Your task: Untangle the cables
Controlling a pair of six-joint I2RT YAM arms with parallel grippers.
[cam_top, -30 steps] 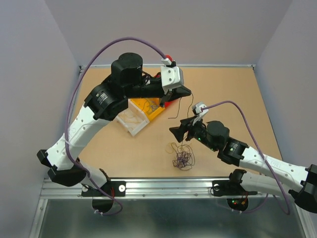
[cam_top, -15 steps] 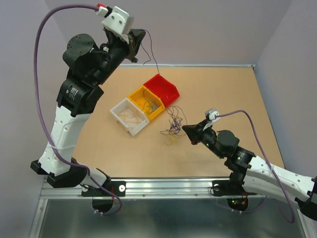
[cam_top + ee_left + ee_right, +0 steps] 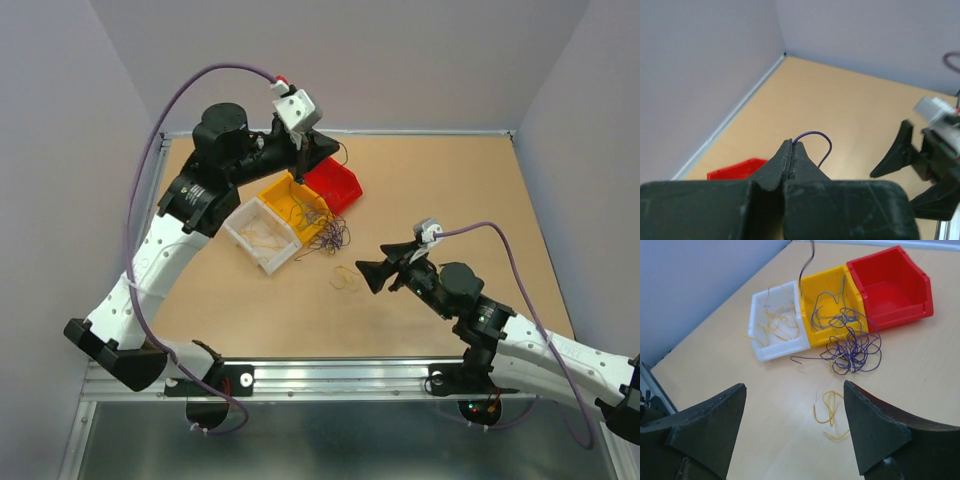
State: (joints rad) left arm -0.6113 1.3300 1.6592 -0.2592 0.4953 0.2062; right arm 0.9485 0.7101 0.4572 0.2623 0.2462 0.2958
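At the left side of the table point(image 3: 450, 180), the left arm reaches high over the bins. Its left tool point(image 3: 791, 147) is pressed together, and it pinches one thin purple cable point(image 3: 815, 134) right at the tips. A short arc of this cable comes out above the tips and bends down again. In the right wrist view a dark thin strand hangs from above toward the yellow bin, but I cannot tell if it is the same cable.

Below stand three small bins in one diagonal row, touching side by side. First is the white bin point(image 3: 782, 351), which holds some loose yellowish cables point(image 3: 775, 322). Next is the yellow bin point(image 3: 816, 338), with a few purple and yellowish strands inside. The purple clump point(image 3: 852, 347), a loose tangle of loops, lies partly over the front wall of the yellow bin and mostly on the table just before it. Last is the red bin point(image 3: 900, 314).

Near the clump, on the bare table, lies a small yellow loop point(image 3: 829, 410), apart from the others.

At the right, the right tool point(image 3: 795, 387) is held well above the table with its two fingers spread wide. It points toward the bins, and nothing is between the fingers.
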